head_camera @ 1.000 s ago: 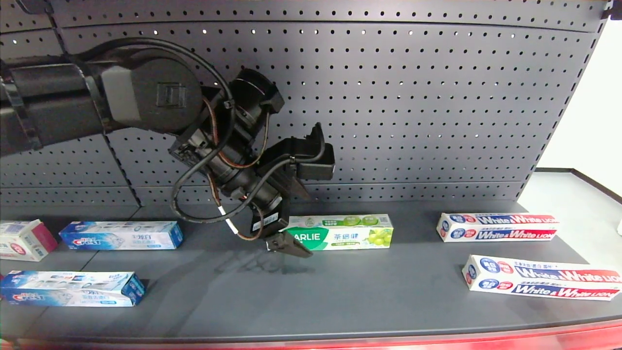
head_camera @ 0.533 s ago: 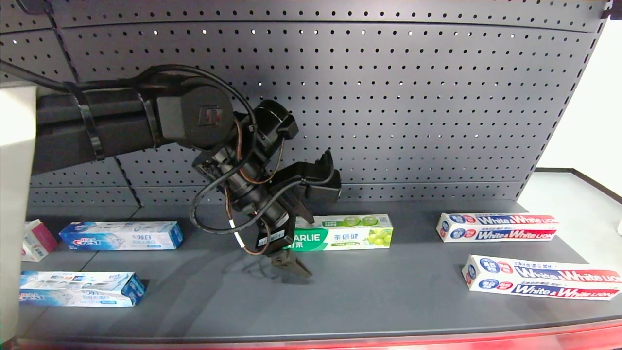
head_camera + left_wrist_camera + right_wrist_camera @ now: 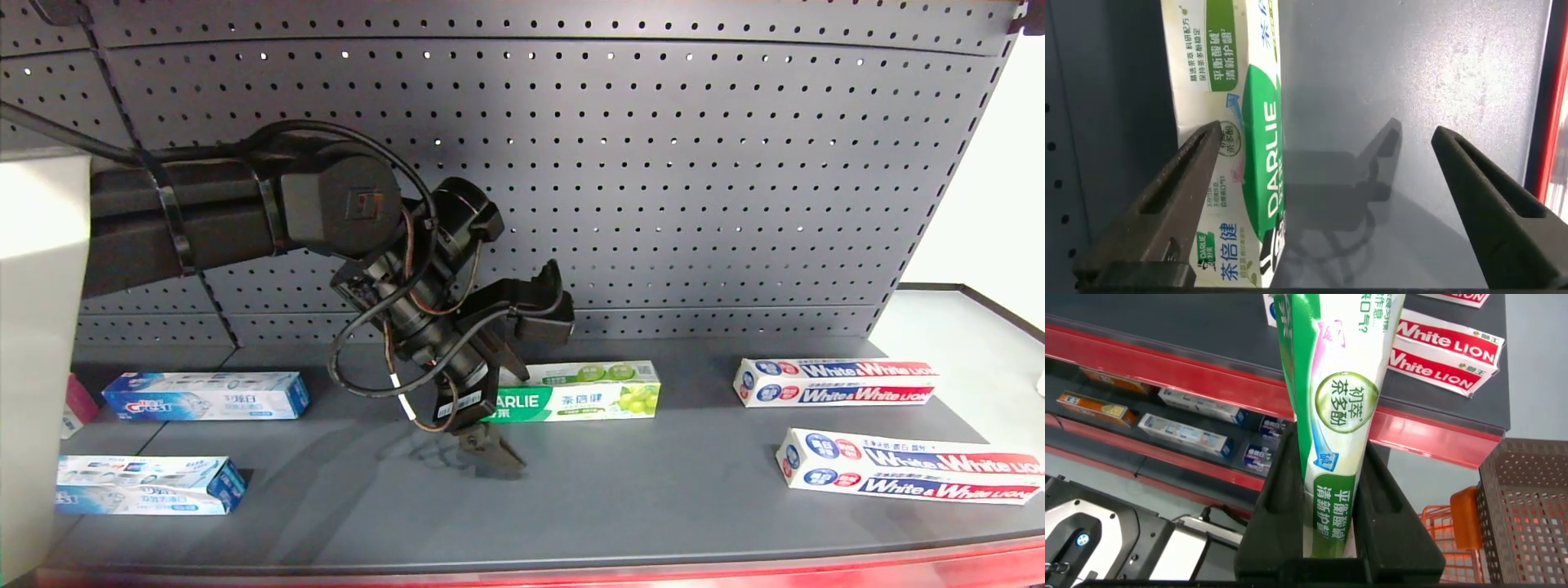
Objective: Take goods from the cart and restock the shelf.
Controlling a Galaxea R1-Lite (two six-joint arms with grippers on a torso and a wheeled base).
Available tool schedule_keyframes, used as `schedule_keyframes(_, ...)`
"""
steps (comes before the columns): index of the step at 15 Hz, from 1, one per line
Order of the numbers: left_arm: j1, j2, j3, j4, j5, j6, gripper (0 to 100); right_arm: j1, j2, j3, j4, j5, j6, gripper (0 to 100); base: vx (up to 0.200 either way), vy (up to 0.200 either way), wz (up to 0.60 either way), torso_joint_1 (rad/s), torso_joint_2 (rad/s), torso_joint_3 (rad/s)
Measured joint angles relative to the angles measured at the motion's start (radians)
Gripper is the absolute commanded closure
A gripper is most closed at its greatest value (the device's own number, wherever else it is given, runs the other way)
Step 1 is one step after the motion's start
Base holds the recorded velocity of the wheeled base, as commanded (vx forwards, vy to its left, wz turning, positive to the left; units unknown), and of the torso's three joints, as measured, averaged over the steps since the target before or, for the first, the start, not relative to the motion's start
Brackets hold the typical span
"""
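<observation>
Since a second ago my left arm (image 3: 229,212) has sunk and eased toward the middle of the shelf (image 3: 653,506). That brings my left gripper (image 3: 1327,135) low in front of the shelved green carton (image 3: 588,390). Its fingers stand wide apart and hold nothing. That carton lies flat near the back panel, with blue cartons (image 3: 204,395) well off to its left and white cartons (image 3: 833,380) well off to its right. My right gripper (image 3: 1333,453) is clamped on the held green carton (image 3: 1327,384), close to one end, so most of its length sticks out beyond the fingers.

I judge such a carton light, thin-walled and glossy: stiff along its length, easy to dent, apt to slide. A hold across the narrow faces nearer the middle would swing less.

Head view gives the spacing of the row. Left wrist view shows one finger (image 3: 1184,196) just beside the shelved carton; touching or not, I cannot tell. Right wrist view adds the held carton and what I take for the cart (image 3: 1527,498), a mesh basket.
</observation>
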Motion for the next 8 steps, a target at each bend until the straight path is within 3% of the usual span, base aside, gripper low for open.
schedule_keyframes(8,0.016,-0.024,0.001,0.019,-0.021,0.0,0,-0.003,0.0,0.002,0.0,0.001,0.0,100,0.0,0.0,0.0,0.0,0.0,0.0)
